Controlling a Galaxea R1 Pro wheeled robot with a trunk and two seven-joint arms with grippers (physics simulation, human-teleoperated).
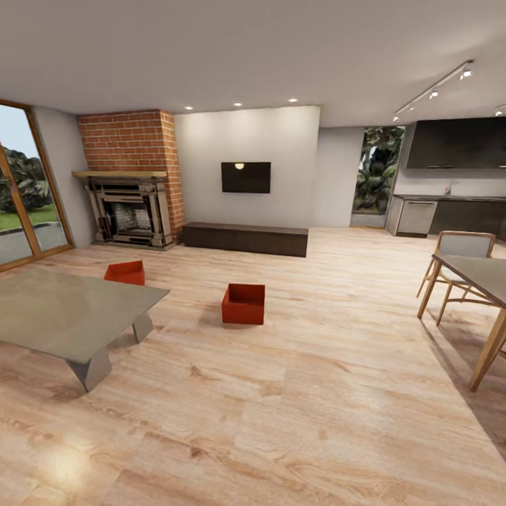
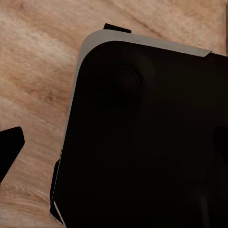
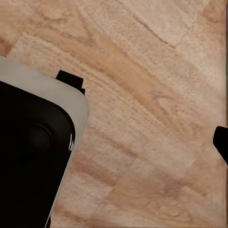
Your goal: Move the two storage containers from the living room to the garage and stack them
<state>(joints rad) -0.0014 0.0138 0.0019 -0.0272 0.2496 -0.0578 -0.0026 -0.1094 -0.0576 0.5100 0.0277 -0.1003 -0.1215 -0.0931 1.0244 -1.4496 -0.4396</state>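
The 2 bins sit on the wood floor (image 1: 281,422) of the living room, well ahead of the robot. One bin (image 1: 244,303) stands in the open, roughly in the middle of the room, with its open top up and its inside empty as far as can be seen. The other bin (image 1: 126,272) is further left, just behind the far corner of the low grey table (image 1: 63,313), which hides its lower part. Behind them are the brick fireplace (image 1: 130,179), a black TV (image 1: 246,177) on the wall and a long dark cabinet (image 1: 244,238).

Both wrist views look down at the plank floor past the dark base of the robot (image 2: 142,142), so the arms seem to hang low at its sides. In the left wrist view, a dark tip at the edge may be a finger, and the right wrist view has a similar one, but I cannot tell whether either gripper is spread or closed.

The bins look light and stiff, with thin plain walls and no handles. A thin wall suits a pinch over the rim, one finger inside and one outside, preferably mid-way along a long side so the bin hangs level. The smooth wall may slip or tilt if gripped near a corner. The open bin in the middle is probably the easier one to reach first.
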